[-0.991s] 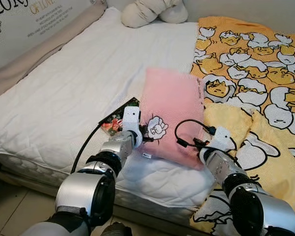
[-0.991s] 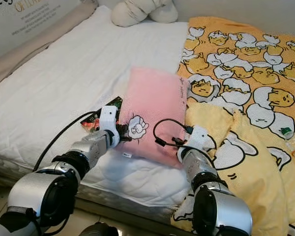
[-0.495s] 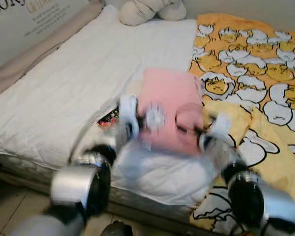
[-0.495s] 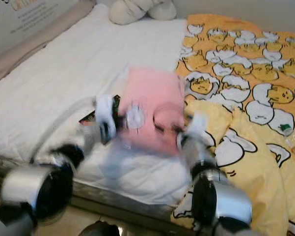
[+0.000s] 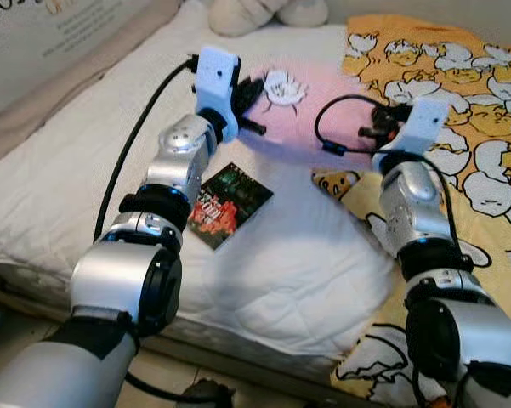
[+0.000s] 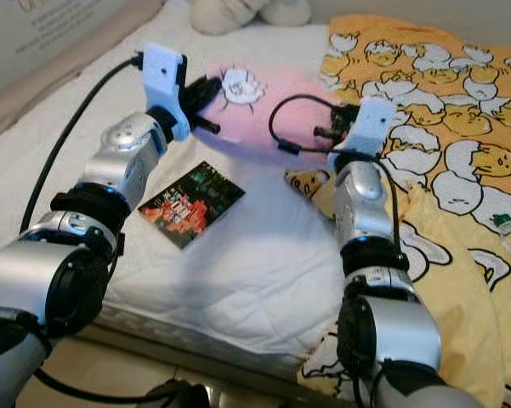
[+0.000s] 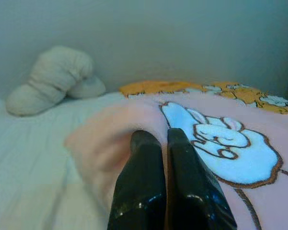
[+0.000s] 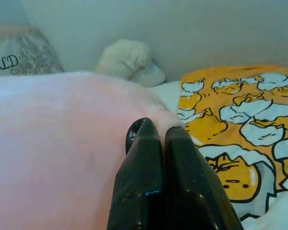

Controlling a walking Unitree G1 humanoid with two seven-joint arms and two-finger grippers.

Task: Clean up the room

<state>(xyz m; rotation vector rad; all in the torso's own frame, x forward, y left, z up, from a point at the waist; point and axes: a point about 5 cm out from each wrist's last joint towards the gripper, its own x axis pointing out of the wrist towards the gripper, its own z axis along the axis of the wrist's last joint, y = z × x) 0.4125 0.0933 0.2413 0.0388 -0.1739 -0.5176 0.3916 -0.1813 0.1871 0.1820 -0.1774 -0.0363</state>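
nearest us a dark printed card (image 5: 228,204) lies flat on the white mattress (image 5: 93,161). above it we hold the pink pillow (image 5: 310,115) off the bed: our left gripper (image 7: 164,143) is pinched tight on its near left corner, beside the white rabbit print (image 7: 223,146), and our right gripper (image 8: 155,132) is clamped on its right corner, next to the yellow cartoon blanket (image 5: 459,93). farther back a knotted white cushion (image 7: 55,79) sits against the wall.
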